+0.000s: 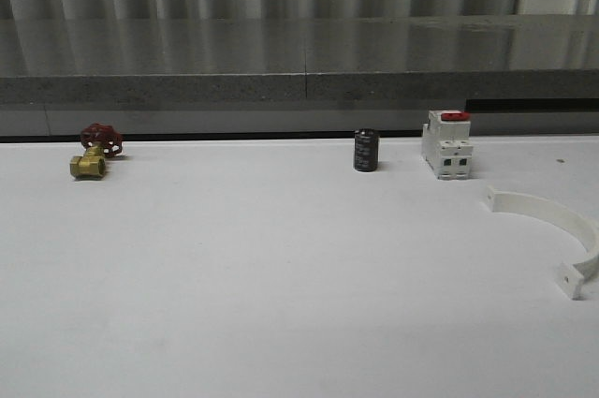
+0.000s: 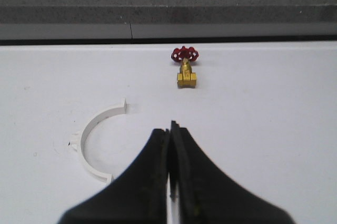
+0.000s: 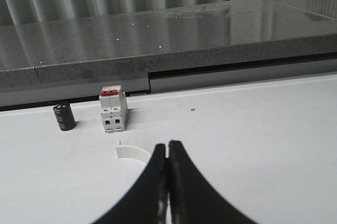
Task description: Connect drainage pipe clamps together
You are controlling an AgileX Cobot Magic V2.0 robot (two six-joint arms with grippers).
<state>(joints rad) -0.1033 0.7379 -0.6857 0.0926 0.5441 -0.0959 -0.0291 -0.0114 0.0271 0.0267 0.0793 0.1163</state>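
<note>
Your left hand (image 2: 169,145) is hanging over the white bench (image 1: 281,276) with its two black fingers pressed together, and it is holding nothing. Your right hand (image 3: 167,161) is doing the same, fingers tight together and holding nothing. One white pipe clamp half (image 1: 552,229) is lying flat on the bench on the right side in the front view, curving like a rainbow with a small flat tab at each end. Its tip is peeking out just past your right hand in the right wrist view (image 3: 131,152). The other white clamp half (image 2: 95,147) is lying flat on the bench near your left hand in the left wrist view. The two halves are not touching your hands. A white breaker with a red switch (image 1: 446,145) is standing near the back of the bench, with a small black can (image 1: 366,151) beside it. A brass valve with a red wheel (image 1: 94,153) is sitting far off on the left.
</note>
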